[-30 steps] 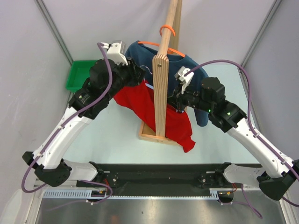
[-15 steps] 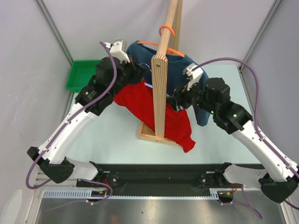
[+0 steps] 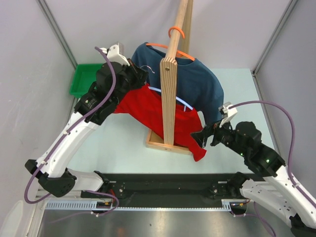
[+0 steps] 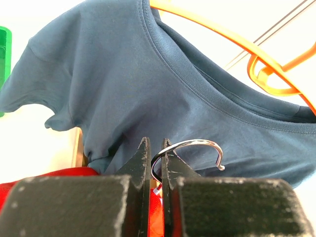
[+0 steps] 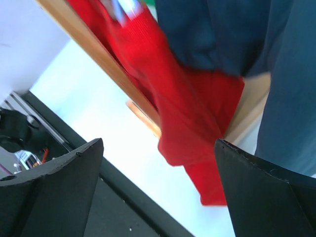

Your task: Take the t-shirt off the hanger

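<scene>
Cloth dominates the scene: two knitted cotton t-shirts hang in view, a red t-shirt (image 3: 148,106) from the left gripper in front and a blue t-shirt (image 3: 197,81) on a wooden rack behind it, both soft and creased. The rack is a flat upright plank (image 3: 169,98) on a wooden base (image 3: 158,143), with a round rail (image 3: 181,19) slanting above.

There are two hangers. An orange plastic hanger (image 3: 175,32) carries the blue shirt and loops over the rail. A pale hanger (image 3: 185,102) carries the red shirt, which drapes on both sides of the plank down to the pale desk (image 3: 113,143). One green bin (image 3: 85,79) sits at the far left.

The left wrist view shows what the top view hides: the left gripper (image 4: 155,148) has its two black fingers pressed almost together on a thin wire hook (image 4: 197,144) (shiny, curved metal), just in front of the blue shirt's ribbed collar.

The right gripper (image 5: 158,143) is spread wide with nothing between its fingers; in the top view it sits low, near the red shirt's hanging corner.
</scene>
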You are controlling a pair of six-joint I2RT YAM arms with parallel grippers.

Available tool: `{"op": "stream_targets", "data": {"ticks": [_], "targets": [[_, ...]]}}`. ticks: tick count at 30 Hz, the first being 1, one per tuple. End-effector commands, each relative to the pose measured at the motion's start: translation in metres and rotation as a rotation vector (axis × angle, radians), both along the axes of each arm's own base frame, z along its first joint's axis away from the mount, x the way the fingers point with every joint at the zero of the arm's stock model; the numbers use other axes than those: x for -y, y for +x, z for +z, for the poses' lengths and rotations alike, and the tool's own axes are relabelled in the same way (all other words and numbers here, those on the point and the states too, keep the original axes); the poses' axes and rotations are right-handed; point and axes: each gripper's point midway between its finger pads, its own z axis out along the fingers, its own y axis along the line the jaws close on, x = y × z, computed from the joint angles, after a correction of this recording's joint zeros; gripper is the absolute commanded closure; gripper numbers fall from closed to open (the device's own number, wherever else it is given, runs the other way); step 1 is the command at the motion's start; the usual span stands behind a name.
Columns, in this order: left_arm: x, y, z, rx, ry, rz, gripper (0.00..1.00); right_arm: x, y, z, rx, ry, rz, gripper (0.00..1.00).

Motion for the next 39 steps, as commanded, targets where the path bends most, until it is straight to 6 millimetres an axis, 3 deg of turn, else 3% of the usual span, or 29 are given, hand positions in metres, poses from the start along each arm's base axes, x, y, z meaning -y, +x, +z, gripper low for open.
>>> {"op": "stream_targets", "data": {"ticks": [1, 7, 12, 14, 19, 22, 23, 25, 30, 31, 36, 37, 39], "targets": [[-0.012, -0.011, 0.058, 0.126, -0.126, 0.015, 1.0, -0.001, 0.007, 0.003, 0.017, 0.061, -0.039, 0.04], [-0.014, -0.013, 0.068, 0.147, -0.156, 0.006, 1.0, -0.008, 0.014, -0.012, -0.007, 0.067, -0.042, 0.14], [-0.018, -0.014, 0.069, 0.15, -0.185, 0.016, 1.0, -0.01, 0.025, -0.021, -0.018, 0.125, -0.1, 0.42], [-0.022, -0.015, 0.07, 0.151, -0.223, 0.025, 1.0, -0.006, 0.031, -0.03, -0.037, 0.139, -0.148, 0.47], [-0.028, -0.017, 0.076, 0.164, -0.286, 0.031, 1.0, 0.015, 0.046, -0.033, -0.042, 0.211, -0.32, 1.0], [-0.031, -0.016, 0.074, 0.167, -0.294, 0.04, 1.0, 0.031, 0.049, -0.029, -0.046, 0.248, -0.419, 1.0], [-0.033, -0.015, 0.073, 0.168, -0.292, 0.046, 1.0, 0.039, 0.048, -0.036, -0.069, 0.237, -0.459, 1.0], [-0.042, -0.01, 0.074, 0.174, -0.29, 0.076, 1.0, 0.064, 0.047, -0.034, -0.089, 0.315, -0.595, 1.0], [-0.064, -0.001, 0.066, 0.159, -0.385, 0.154, 1.0, 0.112, 0.033, -0.06, -0.183, 0.419, -0.845, 1.0], [-0.07, 0.003, 0.058, 0.146, -0.39, 0.177, 1.0, 0.115, 0.031, -0.064, -0.208, 0.458, -0.869, 1.0], [-0.083, 0.003, 0.06, 0.164, -0.434, 0.209, 1.0, 0.111, 0.032, -0.088, -0.281, 0.471, -0.898, 1.0], [-0.083, 0.003, 0.052, 0.152, -0.435, 0.206, 1.0, 0.111, 0.032, -0.09, -0.29, 0.47, -0.903, 1.0], [-0.082, 0.001, 0.056, 0.168, -0.45, 0.189, 1.0, 0.104, 0.035, -0.09, -0.271, 0.455, -0.859, 1.0]]}}
